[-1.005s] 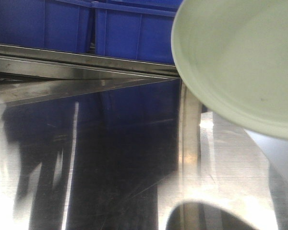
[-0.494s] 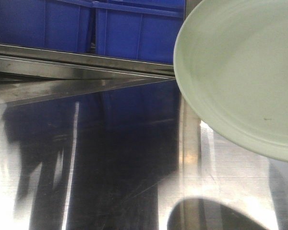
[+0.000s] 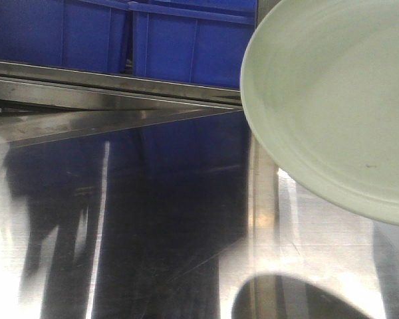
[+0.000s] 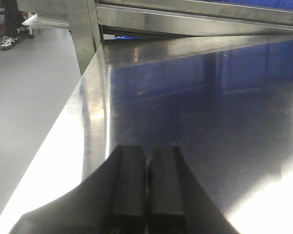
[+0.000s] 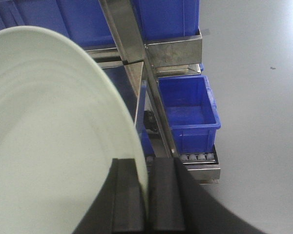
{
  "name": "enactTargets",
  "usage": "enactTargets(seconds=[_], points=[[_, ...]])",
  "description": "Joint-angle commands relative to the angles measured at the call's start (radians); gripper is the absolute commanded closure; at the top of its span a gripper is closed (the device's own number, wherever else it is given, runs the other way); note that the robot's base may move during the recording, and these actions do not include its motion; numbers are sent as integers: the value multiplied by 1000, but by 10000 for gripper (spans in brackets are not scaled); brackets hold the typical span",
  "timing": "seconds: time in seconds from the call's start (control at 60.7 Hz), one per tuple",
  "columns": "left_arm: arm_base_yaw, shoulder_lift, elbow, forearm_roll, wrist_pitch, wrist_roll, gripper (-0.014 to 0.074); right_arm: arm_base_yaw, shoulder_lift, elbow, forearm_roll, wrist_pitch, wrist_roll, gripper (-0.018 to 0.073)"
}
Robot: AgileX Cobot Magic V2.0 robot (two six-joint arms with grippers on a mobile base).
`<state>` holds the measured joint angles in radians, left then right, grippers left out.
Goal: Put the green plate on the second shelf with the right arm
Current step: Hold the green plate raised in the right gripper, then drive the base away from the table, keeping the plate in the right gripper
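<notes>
Right jaws pinch green plate [image 5: 49,122] (by rim)

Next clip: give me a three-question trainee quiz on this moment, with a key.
1. True or false: the right gripper pinches the rim of the green plate.
2. The left gripper is: A) holding a cup; B) shut, holding nothing; C) wide open.
3. Fill in: the plastic bins are ____ in colour.
Key: 1 true; 2 B; 3 blue.
</notes>
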<state>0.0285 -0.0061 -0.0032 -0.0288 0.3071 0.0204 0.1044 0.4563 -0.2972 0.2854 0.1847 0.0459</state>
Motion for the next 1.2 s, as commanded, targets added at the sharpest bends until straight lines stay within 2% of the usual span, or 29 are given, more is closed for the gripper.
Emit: enactTargets(seconds=[0.0, 1.186], points=[[-2, -21, 40, -6, -81, 0, 472, -5, 0, -33, 4, -111, 0, 503], [-2, -21, 40, -6, -81, 0, 472, -5, 0, -33, 4, -107, 0, 503]])
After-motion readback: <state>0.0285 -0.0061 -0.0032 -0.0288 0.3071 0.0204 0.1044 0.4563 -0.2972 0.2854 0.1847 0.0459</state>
